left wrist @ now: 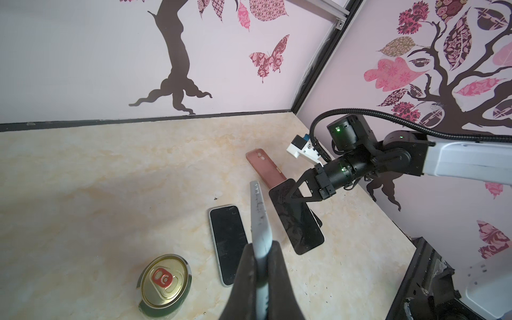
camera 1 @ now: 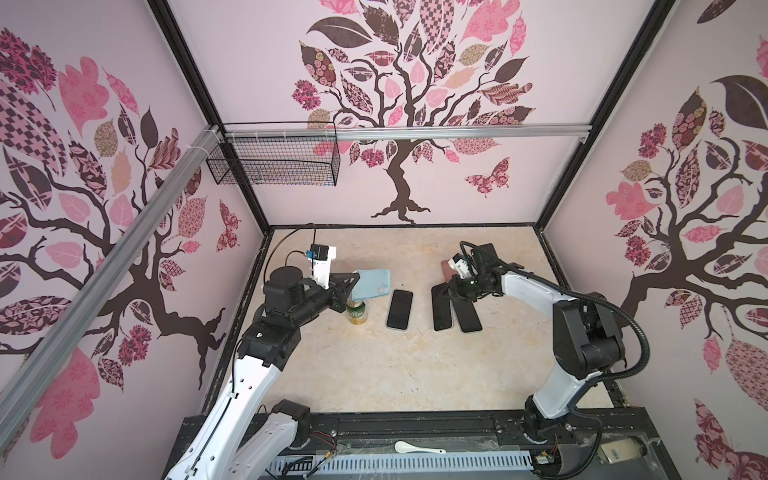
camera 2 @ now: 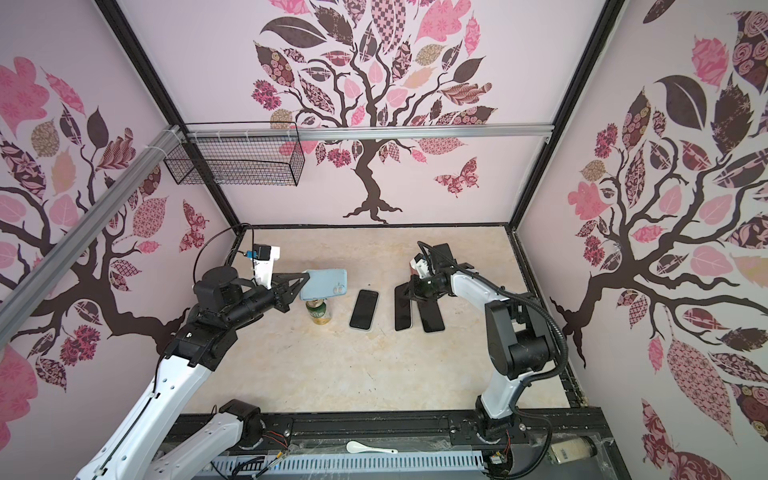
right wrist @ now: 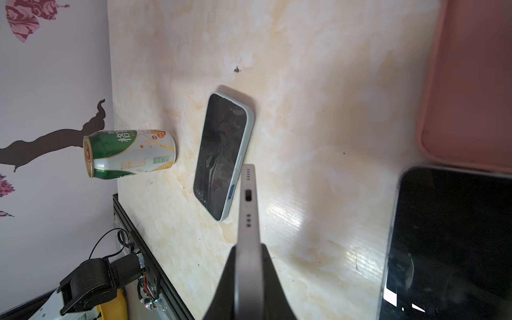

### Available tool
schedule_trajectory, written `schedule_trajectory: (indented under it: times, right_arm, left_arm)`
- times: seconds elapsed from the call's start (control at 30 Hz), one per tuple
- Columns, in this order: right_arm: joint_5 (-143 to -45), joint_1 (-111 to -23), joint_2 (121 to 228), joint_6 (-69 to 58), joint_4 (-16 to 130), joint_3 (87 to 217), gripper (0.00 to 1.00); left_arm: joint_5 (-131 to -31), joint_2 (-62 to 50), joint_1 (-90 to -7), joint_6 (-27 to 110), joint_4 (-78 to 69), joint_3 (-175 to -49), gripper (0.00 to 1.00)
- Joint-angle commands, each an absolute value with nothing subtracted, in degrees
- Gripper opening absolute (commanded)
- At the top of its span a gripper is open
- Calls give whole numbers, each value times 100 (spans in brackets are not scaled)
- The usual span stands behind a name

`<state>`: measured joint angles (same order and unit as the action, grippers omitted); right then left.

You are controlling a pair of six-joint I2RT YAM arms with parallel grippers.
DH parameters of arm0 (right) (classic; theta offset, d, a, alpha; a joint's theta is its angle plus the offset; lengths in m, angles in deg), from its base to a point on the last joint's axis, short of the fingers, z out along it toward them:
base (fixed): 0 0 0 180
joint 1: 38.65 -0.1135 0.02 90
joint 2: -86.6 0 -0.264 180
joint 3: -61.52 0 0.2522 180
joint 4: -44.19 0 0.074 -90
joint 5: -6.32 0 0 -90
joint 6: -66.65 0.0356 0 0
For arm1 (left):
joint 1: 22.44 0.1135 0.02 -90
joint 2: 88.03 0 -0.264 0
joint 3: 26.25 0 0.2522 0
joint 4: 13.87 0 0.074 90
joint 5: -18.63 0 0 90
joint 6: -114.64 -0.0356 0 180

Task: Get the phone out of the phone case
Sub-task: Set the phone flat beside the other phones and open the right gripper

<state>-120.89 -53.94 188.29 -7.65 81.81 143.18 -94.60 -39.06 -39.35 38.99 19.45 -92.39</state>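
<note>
My left gripper (camera 1: 354,283) (left wrist: 260,249) is shut on one end of a light blue phone case (camera 1: 372,284) (camera 2: 325,284), held in the air above the can; in the left wrist view the case (left wrist: 259,219) shows edge-on. Shut on one end of a black-screened phone (camera 1: 441,311) (camera 2: 403,311) (left wrist: 297,221), my right gripper (camera 1: 448,291) (right wrist: 248,249) keeps it just over the table. That phone shows edge-on (right wrist: 248,194) in the right wrist view.
A green and white can (camera 1: 356,313) stands under the blue case. A second phone with a pale rim (camera 1: 400,309) (right wrist: 221,155) lies flat mid-table. Another dark phone (camera 1: 468,318) (right wrist: 448,235) lies beside the held one. A pink case (left wrist: 266,171) lies behind them.
</note>
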Motion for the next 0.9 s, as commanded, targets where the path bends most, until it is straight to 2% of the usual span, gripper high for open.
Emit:
schedule_trajectory:
  times: [0.0, 0.7, 0.87]
  right_arm:
    - [-12320, -5386, 19254, -1214, 8846, 14746, 0]
    - [-12626, -5377, 20179, -1117, 8371, 14920, 0]
    - [-12752, -5368, 20318, -1075, 8326, 14936, 6]
  left_arm:
    - [-9486, -3971, -3906, 3844, 2041, -9119, 0]
    - [-9624, -3930, -3901, 3809, 2054, -9090, 0]
    - [-9642, -3925, -3901, 3809, 2055, -9097, 0]
